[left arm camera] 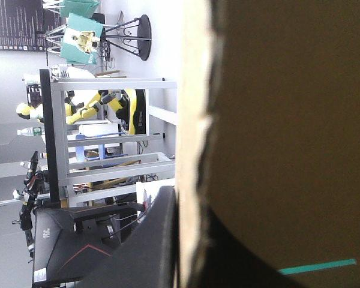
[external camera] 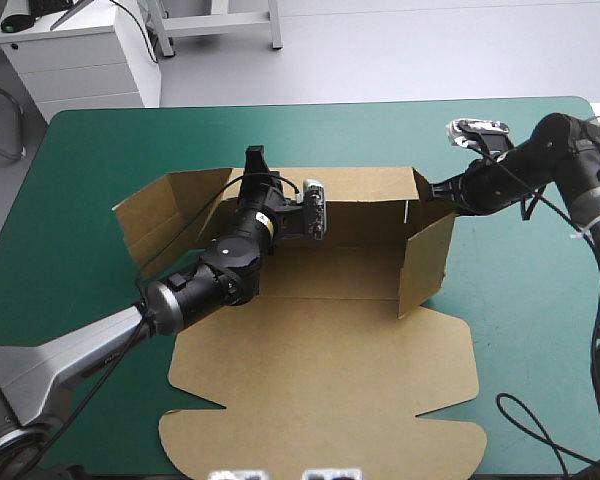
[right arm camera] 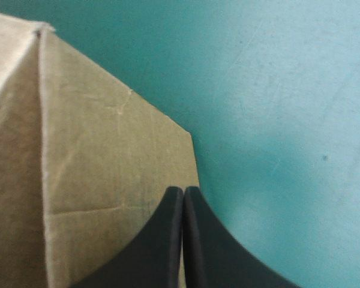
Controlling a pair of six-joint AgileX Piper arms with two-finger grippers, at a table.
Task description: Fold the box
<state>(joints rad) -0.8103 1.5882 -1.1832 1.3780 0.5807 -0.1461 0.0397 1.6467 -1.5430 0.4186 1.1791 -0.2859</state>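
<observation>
Brown board dominates the teal-green bench [external camera: 80, 200]: the box [external camera: 320, 340] sits at the middle, half built, its lid [external camera: 330, 410] lying flat toward the near edge.

Starting at the left, the left side flap [external camera: 155, 215] is splayed outward, leaning away rather than upright. Just beside it, the left arm [external camera: 225, 265] reaches in from the near-left corner, across the tray floor [external camera: 330, 275], and up to the back wall [external camera: 365, 185], which stands raised. The left jaws are clamped on that wall's top edge near its left end. The wrist camera confirms it: the pale cut edge of the board [left arm camera: 195, 150] runs straight between them. One black finger [left arm camera: 150, 246] is on one face, and the other is a dark shape hard against the opposite brown face [left arm camera: 288, 120]. A thin strip of teal-green cover [left arm camera: 318, 266] peeks past the board there.

Moving right, the right side wall [external camera: 427, 262] is up, roughly square to the back wall. At the far right corner of the box, the right arm [external camera: 500, 175] comes in low from the bench's right edge. The right jaws are closed tight on nothing, black fingers [right arm camera: 162, 246] meeting in one pointed arch. Their tip lies against the outside of a brown corner flap [right arm camera: 108, 168], right by its slanted edge, with bare cover beyond.
</observation>
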